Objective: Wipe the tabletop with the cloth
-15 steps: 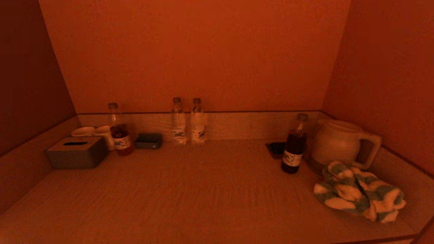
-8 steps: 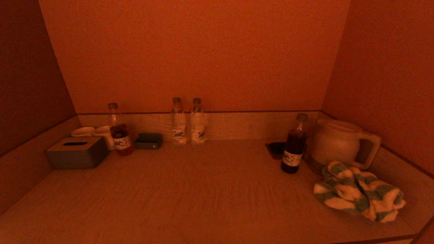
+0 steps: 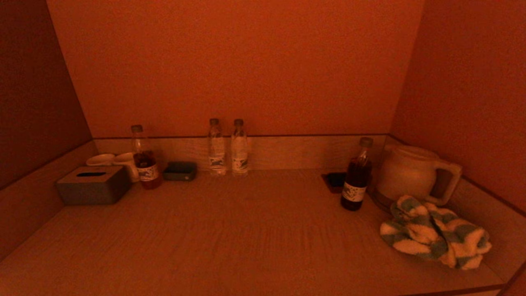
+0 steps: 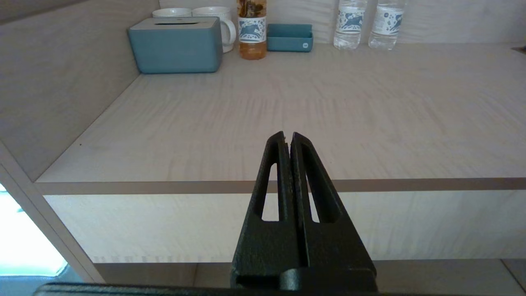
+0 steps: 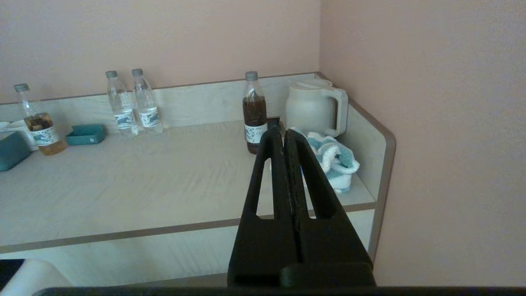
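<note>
The cloth (image 3: 436,232) lies crumpled in the lower right of the head view, on the tabletop (image 3: 246,230) close to the right side wall. It is a striped towel in a loose heap, longer than it is wide, its long axis running from upper left to lower right in that view, from the foot of the kettle (image 3: 413,174) toward the front edge. Its upper end lies just in front of the kettle; whether the two touch cannot be told.

Neither arm shows in the head view. In the left wrist view the left gripper (image 4: 287,135) hangs before the front edge of the tabletop, fingers pressed together and holding nothing. In the right wrist view the right gripper (image 5: 283,131) is likewise off the front edge with its fingers closed on nothing, and the cloth (image 5: 333,158) appears just beyond its tips.

A dark bottle (image 3: 356,176) stands upright just left of the kettle. Two clear water bottles (image 3: 228,148) stand side by side at the back wall in the centre. In the left of the head view sit a tissue box (image 3: 92,185), two white cups (image 3: 115,161), a second tea bottle (image 3: 144,158) and a small tray (image 3: 180,170).
</note>
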{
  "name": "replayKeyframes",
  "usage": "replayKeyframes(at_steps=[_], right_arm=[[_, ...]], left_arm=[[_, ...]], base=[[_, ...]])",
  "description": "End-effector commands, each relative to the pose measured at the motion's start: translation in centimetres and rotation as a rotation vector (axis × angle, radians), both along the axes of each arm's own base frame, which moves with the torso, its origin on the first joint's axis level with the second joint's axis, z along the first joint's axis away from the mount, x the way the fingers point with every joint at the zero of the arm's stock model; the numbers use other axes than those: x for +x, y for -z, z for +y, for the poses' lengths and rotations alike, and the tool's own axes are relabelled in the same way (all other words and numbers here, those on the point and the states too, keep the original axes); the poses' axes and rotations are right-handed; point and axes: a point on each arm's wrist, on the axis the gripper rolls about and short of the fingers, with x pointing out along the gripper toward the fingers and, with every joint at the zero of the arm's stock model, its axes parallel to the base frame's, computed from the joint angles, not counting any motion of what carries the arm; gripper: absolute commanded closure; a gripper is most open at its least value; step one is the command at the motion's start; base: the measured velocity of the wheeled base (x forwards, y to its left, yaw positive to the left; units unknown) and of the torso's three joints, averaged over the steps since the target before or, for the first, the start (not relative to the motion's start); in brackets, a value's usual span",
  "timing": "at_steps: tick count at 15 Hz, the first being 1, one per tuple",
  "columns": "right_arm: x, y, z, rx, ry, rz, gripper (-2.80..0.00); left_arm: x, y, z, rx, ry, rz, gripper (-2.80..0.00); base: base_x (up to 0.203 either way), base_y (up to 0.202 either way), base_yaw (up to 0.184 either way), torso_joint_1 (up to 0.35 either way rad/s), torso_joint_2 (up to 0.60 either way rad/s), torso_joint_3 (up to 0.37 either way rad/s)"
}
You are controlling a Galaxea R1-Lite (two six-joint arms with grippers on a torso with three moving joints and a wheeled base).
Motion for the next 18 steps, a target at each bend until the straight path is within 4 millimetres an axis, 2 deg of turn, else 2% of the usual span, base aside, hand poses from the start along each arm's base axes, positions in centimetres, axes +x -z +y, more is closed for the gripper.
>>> replayKeyframes(at_steps=[1,3,4,5,8,10,12,14,18], right_arm=[[-0.1,0.8,-0.1,-0.029,-0.001,-0.002,0.0],[-0.6,4.2,-0.3,-0.08,-0.001,-0.023,0.0],[0.1,5.4,-0.4,-0.095,0.02,0.0,0.0],[0.6,6.0,-0.5,-0.104,0.049,0.018,0.0],[1.0,6.0,-0.6,-0.102,0.063,-0.002,0.0],[3.5,6.4,-0.6,-0.09,0.067,-0.022,0.0],[5.2,6.7,-0.6,-0.085,0.073,-0.06,0.0],[7.6,8.2,-0.7,-0.084,0.075,-0.025,0.0],[10.2,10.4,-0.7,-0.086,0.073,0.015,0.0]], left_arm=[[0.0,0.0,0.0,0.0,0.0,0.0,0.0],[0.0,0.0,0.0,0.0,0.0,0.0,0.0],[0.0,0.0,0.0,0.0,0.001,0.0,0.0],[0.0,0.0,0.0,0.0,0.001,0.0,0.0],[0.0,0.0,0.0,0.0,0.0,0.0,0.0],[0.0,0.0,0.0,0.0,0.0,0.0,0.0],[0.0,0.0,0.0,0.0,0.001,0.0,0.0],[0.0,0.0,0.0,0.0,0.0,0.0,0.0],[0.0,0.0,0.0,0.0,0.0,0.0,0.0]], base=[[0.0,0.0,0.0,0.0,0.0,0.0],[0.0,0.0,0.0,0.0,0.0,0.0],[0.0,0.0,0.0,0.0,0.0,0.0],[0.0,0.0,0.0,0.0,0.0,0.0],[0.0,0.0,0.0,0.0,0.0,0.0],[0.0,0.0,0.0,0.0,0.0,0.0],[0.0,0.0,0.0,0.0,0.0,0.0],[0.0,0.0,0.0,0.0,0.0,0.0],[0.0,0.0,0.0,0.0,0.0,0.0]])
